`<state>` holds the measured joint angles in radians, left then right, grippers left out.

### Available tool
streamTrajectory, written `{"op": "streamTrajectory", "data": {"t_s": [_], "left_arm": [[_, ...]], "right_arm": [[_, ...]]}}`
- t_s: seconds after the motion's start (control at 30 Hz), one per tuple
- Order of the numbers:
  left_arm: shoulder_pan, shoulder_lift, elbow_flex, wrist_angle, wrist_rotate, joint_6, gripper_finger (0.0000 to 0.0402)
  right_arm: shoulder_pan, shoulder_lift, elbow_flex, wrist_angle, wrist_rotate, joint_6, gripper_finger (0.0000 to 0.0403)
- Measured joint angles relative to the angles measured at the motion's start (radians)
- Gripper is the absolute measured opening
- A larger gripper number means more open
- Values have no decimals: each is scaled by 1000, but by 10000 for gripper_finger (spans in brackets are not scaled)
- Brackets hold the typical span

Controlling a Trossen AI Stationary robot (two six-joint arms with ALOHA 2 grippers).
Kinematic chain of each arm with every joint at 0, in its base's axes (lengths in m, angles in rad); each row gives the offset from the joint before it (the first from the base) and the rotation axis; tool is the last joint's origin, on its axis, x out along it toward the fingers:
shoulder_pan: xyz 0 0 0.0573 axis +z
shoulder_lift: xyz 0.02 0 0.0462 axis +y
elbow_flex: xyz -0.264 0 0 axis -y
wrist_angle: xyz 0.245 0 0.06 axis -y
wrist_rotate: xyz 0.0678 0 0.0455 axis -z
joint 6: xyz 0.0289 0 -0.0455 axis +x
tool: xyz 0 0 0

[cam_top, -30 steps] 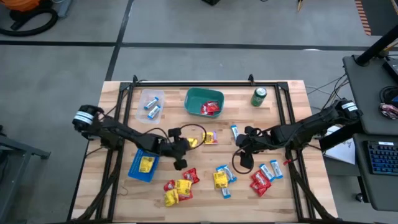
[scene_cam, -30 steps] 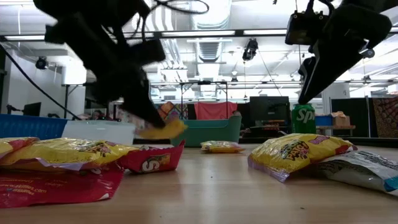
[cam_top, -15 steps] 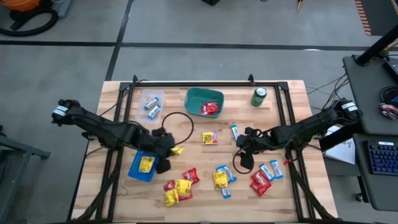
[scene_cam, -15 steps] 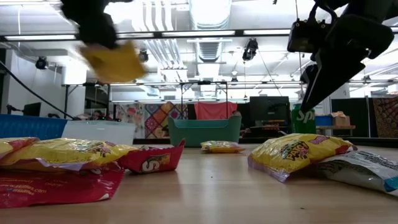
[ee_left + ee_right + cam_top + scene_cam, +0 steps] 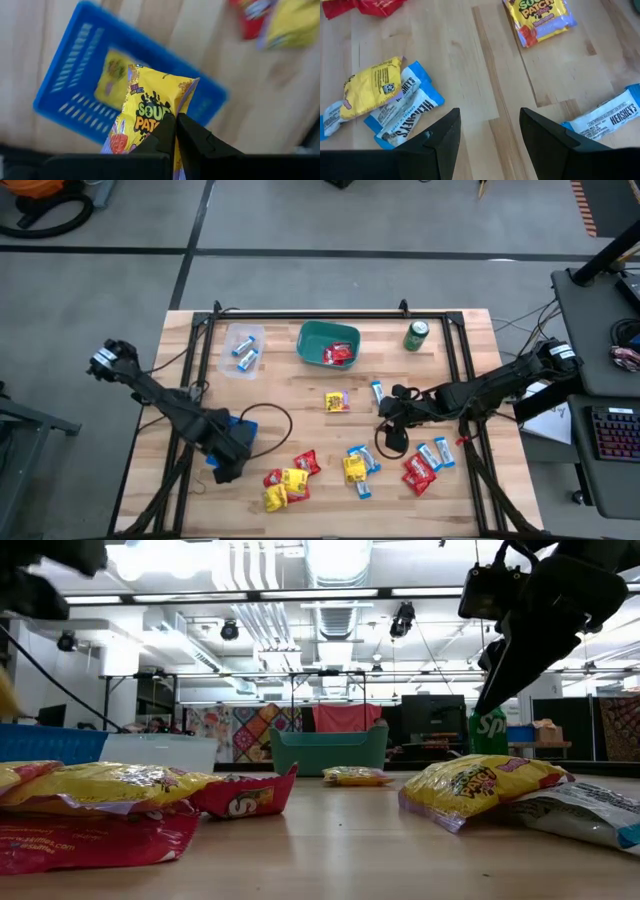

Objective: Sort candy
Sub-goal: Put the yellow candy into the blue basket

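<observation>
My left gripper point(image 5: 228, 460) hangs over the blue basket point(image 5: 244, 427) near the table's left side, shut on a yellow candy packet point(image 5: 155, 100). A second yellow packet point(image 5: 112, 75) lies inside the basket point(image 5: 65, 95). My right gripper point(image 5: 490, 135) is open and hovers above bare wood right of the table's middle point(image 5: 392, 423), between a yellow packet point(image 5: 540, 17), blue-and-white wrappers point(image 5: 402, 112) and another blue-and-white one point(image 5: 607, 117). Loose red, yellow and blue-and-white sweets point(image 5: 290, 478) lie along the near part of the table. My left gripper pinches one end of the yellow packet point(image 5: 152, 127) between its two shut fingers point(image 5: 192, 142). The rest of the packet sticks out past the fingertips. It is lifted clear, above the blue basket.
A green bin point(image 5: 312, 338) with red packets stands at the far middle, with a clear tray point(image 5: 243, 345) of blue-and-white sweets to its left and a green can point(image 5: 416, 336) to its right. A black frame rail point(image 5: 300, 313) runs along the far edge.
My left gripper has carried the yellow packet from the table's middle toward the left and near edges, rising as it went, and now hangs over the blue basket. It has stayed shut on the packet.
</observation>
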<state>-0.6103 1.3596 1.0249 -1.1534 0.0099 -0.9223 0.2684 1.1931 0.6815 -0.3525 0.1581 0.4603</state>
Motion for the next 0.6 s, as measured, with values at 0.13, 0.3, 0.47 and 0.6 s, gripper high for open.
{"op": "streamTrajectory", "data": {"t_s": [0.13, 0.3, 0.47, 0.6], "left_arm": [[-3, 14, -45, -5, -21, 42, 0], [-3, 23, -65, -4, -121, 121, 0], [-3, 26, -78, -5, -177, 139, 0], [-3, 26, -85, -4, -177, 155, 9]], "right_arm": [[0, 0, 0, 0, 0, 1, 194], [0, 0, 0, 1, 0, 2, 194], [0, 0, 0, 3, 0, 3, 194], [0, 0, 0, 6, 0, 3, 194]]}}
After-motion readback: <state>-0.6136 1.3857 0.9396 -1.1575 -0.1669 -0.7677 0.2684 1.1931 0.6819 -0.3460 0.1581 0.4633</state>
